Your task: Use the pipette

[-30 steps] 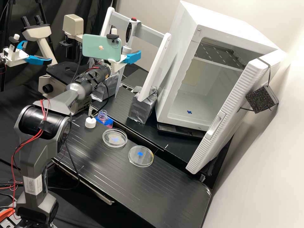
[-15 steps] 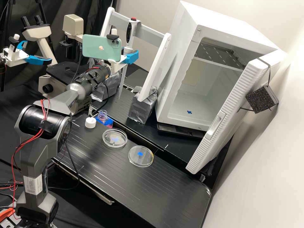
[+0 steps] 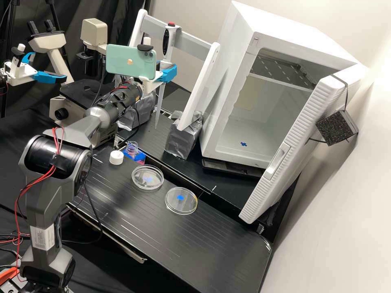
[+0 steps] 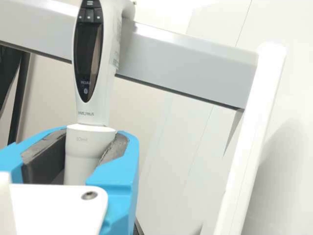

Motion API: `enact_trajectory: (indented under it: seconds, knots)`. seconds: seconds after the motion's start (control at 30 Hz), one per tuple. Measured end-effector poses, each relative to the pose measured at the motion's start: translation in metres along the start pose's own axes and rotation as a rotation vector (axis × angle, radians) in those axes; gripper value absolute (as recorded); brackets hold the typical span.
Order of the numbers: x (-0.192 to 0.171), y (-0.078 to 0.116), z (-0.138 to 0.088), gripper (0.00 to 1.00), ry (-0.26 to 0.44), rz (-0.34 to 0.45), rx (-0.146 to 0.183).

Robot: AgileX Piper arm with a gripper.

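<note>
In the high view, my gripper (image 3: pixel 166 71) is at the white rack behind the bench, beside the mounted phone. The white pipette (image 3: pixel 171 36), with a red top button and dark display, stands nearly upright at the rack's grey crossbar, its long tip pointing down. In the wrist view, my gripper (image 4: pixel 93 142) is shut on the pipette (image 4: pixel 92 115) just below its display section, a dark pad against each side. The crossbar passes behind the upper body; whether it still bears the pipette I cannot tell. An open bottle (image 3: pixel 132 149) of pink liquid sits in a blue holder.
Near the bottle stand a white cap (image 3: pixel 116 157) and two clear dishes, one nearer (image 3: pixel 147 177) and one farther right (image 3: pixel 181 201). The rack (image 3: pixel 199 87) has foil-wrapped feet. An incubator (image 3: pixel 228 85) with open door (image 3: pixel 301 150) stands right; a microscope (image 3: pixel 61 97) stands left.
My visible blue finger has shifted slightly left, closing in on the pipette. The pipette's lower tip has swung a little to the right, while its top has hardly moved.
</note>
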Motion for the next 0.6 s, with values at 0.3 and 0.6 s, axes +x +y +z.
enact_trajectory:
  seconds: [0.3,0.6]
  knots:
    - [-0.006,0.006,-0.005,0.00,0.015,-0.030,0.108]
    - [-0.003,0.016,-0.015,0.00,0.045,-0.054,0.140]
